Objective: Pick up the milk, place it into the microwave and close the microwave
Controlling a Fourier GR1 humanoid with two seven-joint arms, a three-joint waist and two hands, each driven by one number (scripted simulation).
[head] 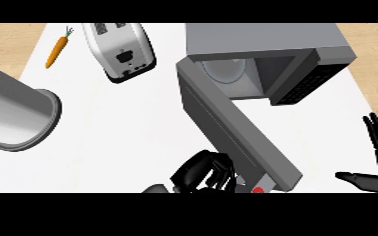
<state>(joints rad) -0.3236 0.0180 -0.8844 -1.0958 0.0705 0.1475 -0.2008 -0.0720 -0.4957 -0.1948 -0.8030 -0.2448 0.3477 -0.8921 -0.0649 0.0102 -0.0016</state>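
The microwave stands at the back right with its door swung wide open toward me. Inside, only its round glass plate shows. My left hand is at the lower middle, against the door's near end, with its fingers curled. A small white and red bit of the milk peeks out beside those fingers; the hand and the door hide the rest. My right hand rests open at the right edge, fingers up, apart from everything.
A silver toaster lies at the back, left of the microwave. A carrot lies at the far left corner. A large steel pot stands at the left edge. The open door cuts diagonally across the white counter.
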